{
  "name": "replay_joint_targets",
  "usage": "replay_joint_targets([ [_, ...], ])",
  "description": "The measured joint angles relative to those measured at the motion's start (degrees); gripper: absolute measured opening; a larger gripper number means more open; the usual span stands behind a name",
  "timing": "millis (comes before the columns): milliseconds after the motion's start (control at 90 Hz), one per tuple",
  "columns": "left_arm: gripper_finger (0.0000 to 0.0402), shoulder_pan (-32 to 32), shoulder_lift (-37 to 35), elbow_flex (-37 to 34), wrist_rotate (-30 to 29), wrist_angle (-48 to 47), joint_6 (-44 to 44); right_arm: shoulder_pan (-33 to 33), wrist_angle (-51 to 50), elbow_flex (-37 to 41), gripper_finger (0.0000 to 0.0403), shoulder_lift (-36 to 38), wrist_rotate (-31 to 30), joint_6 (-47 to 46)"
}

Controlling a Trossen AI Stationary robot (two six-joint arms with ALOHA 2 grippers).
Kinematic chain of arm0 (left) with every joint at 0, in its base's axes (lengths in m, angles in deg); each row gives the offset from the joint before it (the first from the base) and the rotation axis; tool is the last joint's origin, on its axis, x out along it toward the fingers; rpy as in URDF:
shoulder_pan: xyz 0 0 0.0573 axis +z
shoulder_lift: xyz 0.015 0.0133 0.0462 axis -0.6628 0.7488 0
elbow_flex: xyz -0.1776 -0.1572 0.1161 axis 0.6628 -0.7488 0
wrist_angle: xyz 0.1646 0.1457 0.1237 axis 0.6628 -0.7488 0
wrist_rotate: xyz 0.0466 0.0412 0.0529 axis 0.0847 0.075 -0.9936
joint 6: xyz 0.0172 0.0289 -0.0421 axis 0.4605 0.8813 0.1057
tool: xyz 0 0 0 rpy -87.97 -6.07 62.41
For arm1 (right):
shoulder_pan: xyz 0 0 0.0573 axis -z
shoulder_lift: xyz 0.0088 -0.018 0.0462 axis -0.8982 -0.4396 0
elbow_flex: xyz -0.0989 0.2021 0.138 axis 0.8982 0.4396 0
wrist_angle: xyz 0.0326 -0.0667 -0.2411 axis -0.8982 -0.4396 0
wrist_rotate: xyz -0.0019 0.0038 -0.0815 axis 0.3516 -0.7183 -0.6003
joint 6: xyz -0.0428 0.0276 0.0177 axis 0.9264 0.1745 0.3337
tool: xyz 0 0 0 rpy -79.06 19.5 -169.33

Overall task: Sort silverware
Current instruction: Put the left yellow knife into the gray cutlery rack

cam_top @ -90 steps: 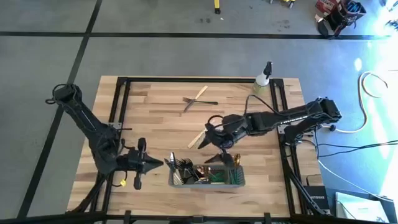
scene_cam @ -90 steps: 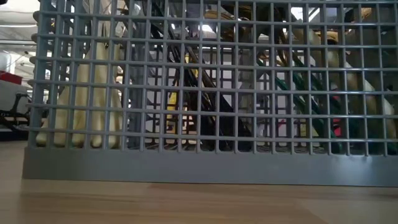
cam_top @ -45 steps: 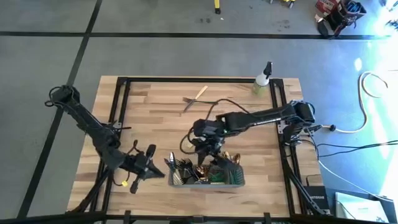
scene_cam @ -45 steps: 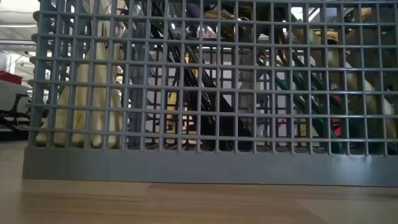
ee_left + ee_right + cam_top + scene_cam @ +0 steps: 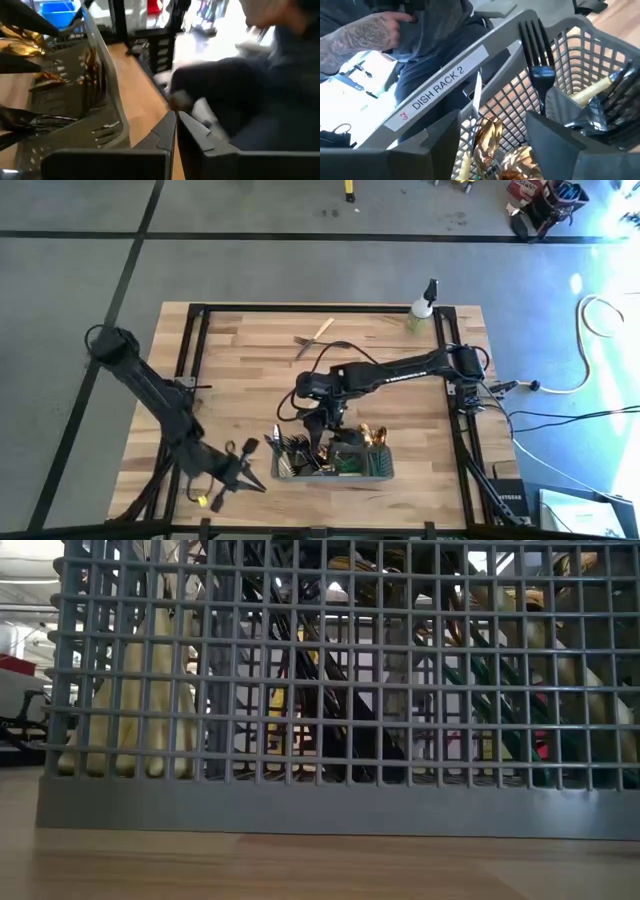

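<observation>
Right gripper [image 5: 322, 423] is hovering over the left half of the grey wire-mesh caddy [image 5: 384, 476] at the table's front edge; you are reaching across from the right side. In the right wrist view its two fingers [image 5: 560, 137] are standing apart, with a slim cream-handled, silver-bladed piece [image 5: 472, 131] rising in the gap between them. Whether the fingers are touching that piece cannot be told; judged by the gap, they are spread, not clamped.

Left gripper [image 5: 235, 473] is waiting low at the table's front-left, just beside the caddy's left end. Its fingers [image 5: 165, 131] are meeting at the tips, holding nothing. Parked there, it is probably keeping out of your working arm's path.

Most of the silverware [image 5: 330, 455] is already standing upright in the caddy: dark bronze forks at the left, gold pieces in the middle, green handles toward the right. The low view is showing cream handles [image 5: 140, 710] and green handles [image 5: 490, 690] through the mesh. A label reading DISH RACK 2 [image 5: 437, 87] is running along the caddy's rim.

Two loose utensils [image 5: 318, 338] are lying crossed near the table's far edge, well apart from the caddy, not yet sorted. A small spray bottle [image 5: 424, 308] is standing at the far right corner.
</observation>
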Motion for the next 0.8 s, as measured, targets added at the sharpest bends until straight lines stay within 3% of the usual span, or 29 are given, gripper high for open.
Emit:
replay_joint_targets([
  [222, 0.0, -1.34, 10.88, 8.22, -14.13, -6.4, 8.69, -0.04, 0.94, 0.0, 0.0204, -0.06, 2.22, 0.99],
  [467, 0.0, -1.12, 17.42, 12.62, -13.51, -7.05, 12.46, -0.62, 1.96, 0.0, 0.0194, -0.04, 3.77, 3.0],
  [800, 0.0, 0.48, 17.56, 12.68, -13.6, -7.1, 12.5, -1.85, 2.91, 0.04, 0.0148, -2.62, 1.88, 6.71],
])
